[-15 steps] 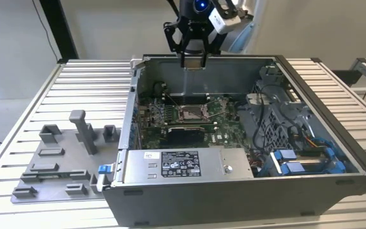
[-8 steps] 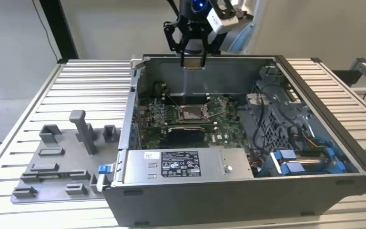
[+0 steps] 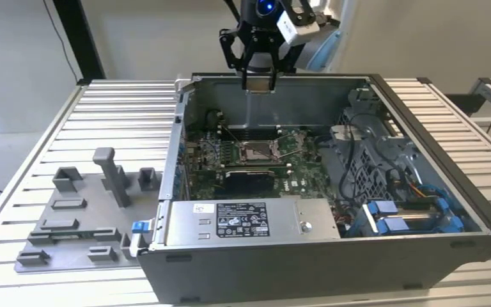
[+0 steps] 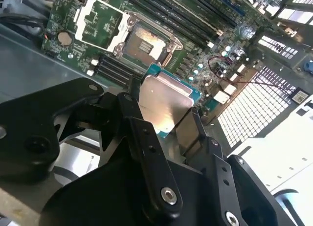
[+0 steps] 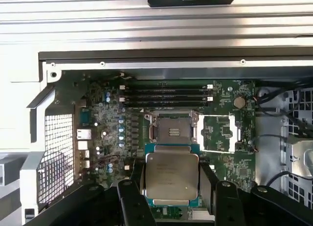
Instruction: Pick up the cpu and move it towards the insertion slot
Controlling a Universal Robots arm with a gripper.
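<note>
So, as it stands:
Gripper (image 3: 260,88): high over the rear wall of the open PC case (image 3: 450,192) in the exterior view; fingers (image 4: 142,138) closed in just to chip width, pinching the cpu by two opposite edges.
Cpu (image 5: 172,176): held betw. the fingers, silvery top face toward both wrist cams, teal-green edge showing round the lid; also seen in the second wrist view (image 4: 164,106). Clear of the board, not touching anything below.
Slot (image 5: 172,130): on the green board (image 5: 107,113) inside the case; metal frame swung open, pin field bare. In the first wrist view it sits just beyond the cpu's far edge, roughly in line w/ it. In the exterior view (image 3: 255,151) it's mid-board, well below the gripper.
Load plate (image 5: 218,133): flipped open beside the slot, square hole showing board through it.
RAM slots (image 5: 166,95): dark rows past the slot, near the case wall.
PSU box (image 3: 245,220): grey w/ white label, front of case.
Tray (image 3: 84,211): grey, raised blocks, on the slatted table (image 3: 32,160) at the exterior view's left, outside the case.
Cables (image 3: 369,173): at the exterior view's right inside the case.
</note>
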